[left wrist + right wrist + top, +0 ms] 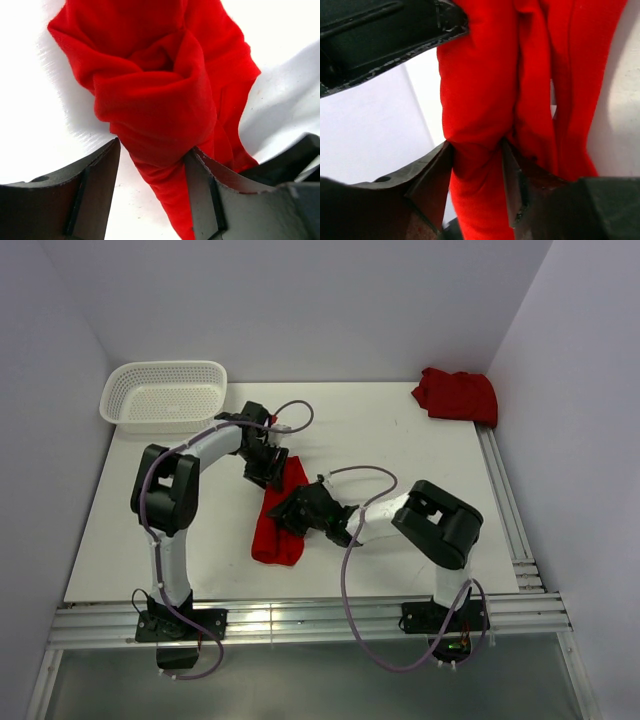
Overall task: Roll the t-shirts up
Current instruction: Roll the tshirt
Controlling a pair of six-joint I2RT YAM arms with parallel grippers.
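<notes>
One red t-shirt (pixel 278 536) lies rolled into a long narrow bundle on the white table (pixel 400 445), running from the middle toward the front. My left gripper (pixel 271 471) is at its far end. In the left wrist view its jaws (pixel 152 147) stand apart around the twisted cloth (pixel 155 90), which leans on the right finger (pixel 212 192). My right gripper (pixel 297 508) is at the middle of the bundle. In the right wrist view a thick fold (pixel 480 90) fills the gap between its fingers (pixel 476 146), touching both. A second red t-shirt (pixel 457 395) lies crumpled at the back right corner.
A white mesh basket (pixel 165 424) stands at the back left of the table. Metal rails (pixel 510 510) run along the right and front edges. Both arms' cables loop over the middle of the table. Grey walls close in the left, back and right sides.
</notes>
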